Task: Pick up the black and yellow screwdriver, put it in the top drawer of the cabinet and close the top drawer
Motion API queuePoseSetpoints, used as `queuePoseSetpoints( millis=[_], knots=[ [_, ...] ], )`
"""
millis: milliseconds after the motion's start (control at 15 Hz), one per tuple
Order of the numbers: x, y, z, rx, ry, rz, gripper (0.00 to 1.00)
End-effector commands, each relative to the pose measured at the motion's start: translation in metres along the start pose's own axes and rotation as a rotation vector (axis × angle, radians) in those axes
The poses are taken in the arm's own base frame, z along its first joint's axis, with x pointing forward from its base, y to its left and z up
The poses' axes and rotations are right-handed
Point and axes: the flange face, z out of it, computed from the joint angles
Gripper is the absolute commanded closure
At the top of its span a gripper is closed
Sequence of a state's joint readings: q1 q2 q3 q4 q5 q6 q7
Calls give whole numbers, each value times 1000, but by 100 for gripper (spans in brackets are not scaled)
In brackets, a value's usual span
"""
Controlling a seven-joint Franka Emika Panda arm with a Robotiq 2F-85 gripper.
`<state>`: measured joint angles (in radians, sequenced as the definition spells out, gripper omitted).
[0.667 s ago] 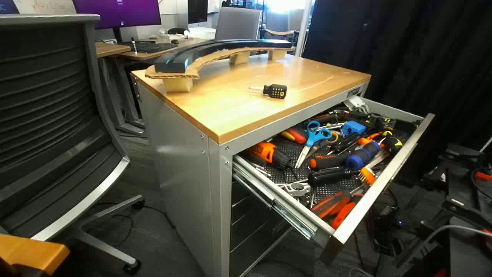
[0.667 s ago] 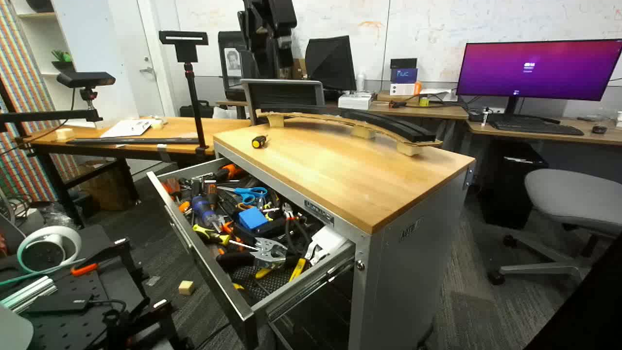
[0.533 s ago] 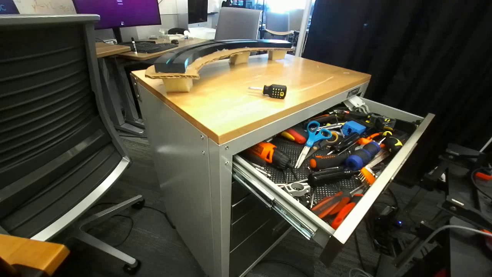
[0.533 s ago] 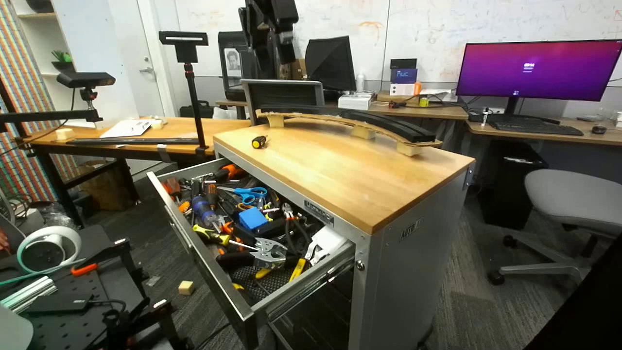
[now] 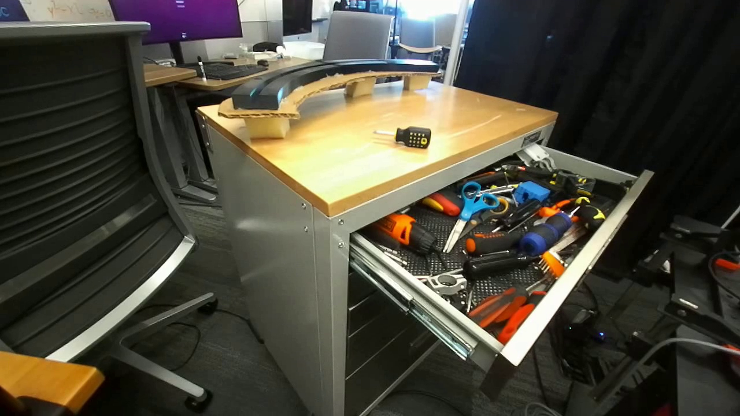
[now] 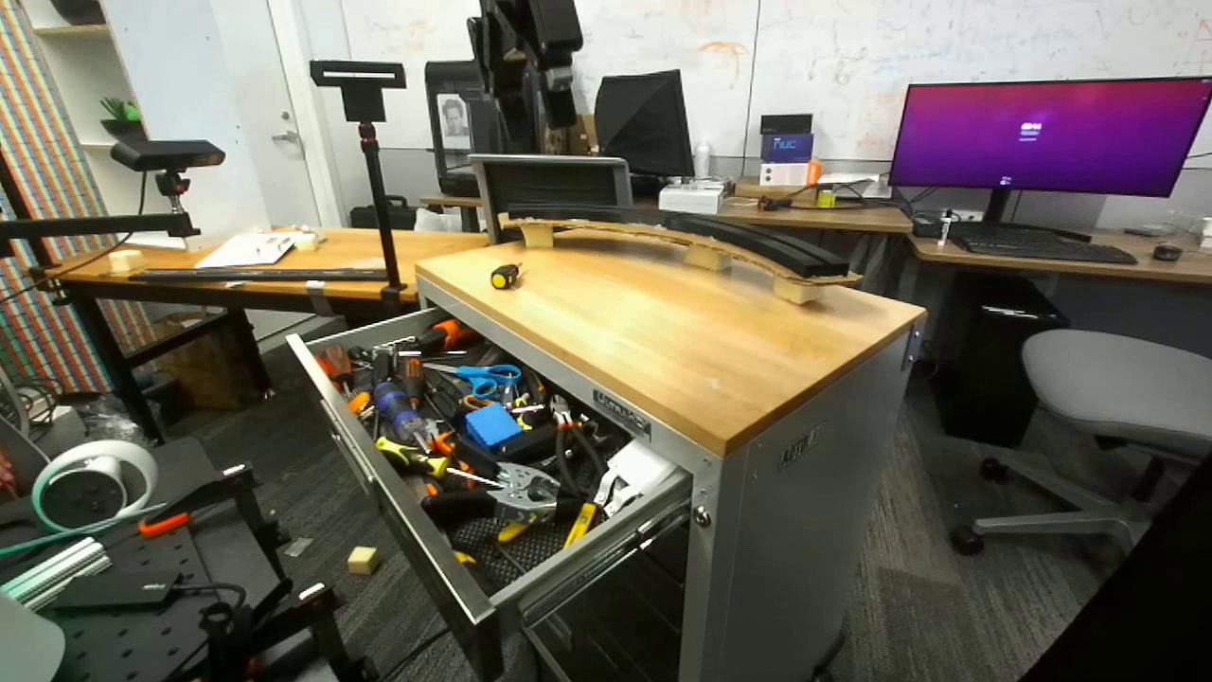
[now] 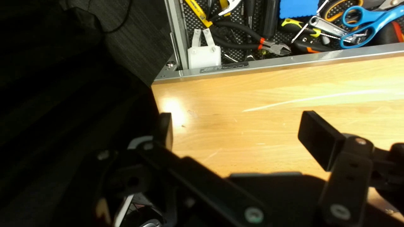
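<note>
Wooden top (image 7: 227, 101) of the grey cabinet (image 5: 277, 248) under the gripper (image 7: 241, 130), jaws spread wide, holding nothing. Black and yellow screwdriver (image 5: 413, 137) lies on that top, lower than the gripper, apart from it. Top drawer (image 5: 578, 266) pulled out, tools (image 5: 496, 264) inside, also lower than the gripper.

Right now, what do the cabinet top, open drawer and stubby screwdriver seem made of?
The cabinet top looks wooden, probably varnished: grain, glossy glare. The top drawer seems grey sheet metal, perhaps painted: thin edges, satin sheen. The stubby screwdriver has a rounded black handle, likely plastic or rubber; its thin, pale shaft is probably metal.
</note>
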<state>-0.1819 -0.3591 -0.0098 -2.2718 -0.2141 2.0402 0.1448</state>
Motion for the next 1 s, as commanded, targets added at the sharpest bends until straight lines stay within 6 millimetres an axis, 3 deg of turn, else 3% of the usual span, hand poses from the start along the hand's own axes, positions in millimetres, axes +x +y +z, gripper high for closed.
queuePoseSetpoints(
  millis=[0, 133, 467, 733, 933],
  knots=[
    [51, -59, 22, 79, -1, -46, 0],
    [67, -101, 33, 103, 4, -116, 0],
    [98, -220, 83, 141, -50, -303, 0],
    [105, -317, 130, 290, -136, -429, 0],
    [110, -355, 150, 327, -179, -508, 0]
  ],
)
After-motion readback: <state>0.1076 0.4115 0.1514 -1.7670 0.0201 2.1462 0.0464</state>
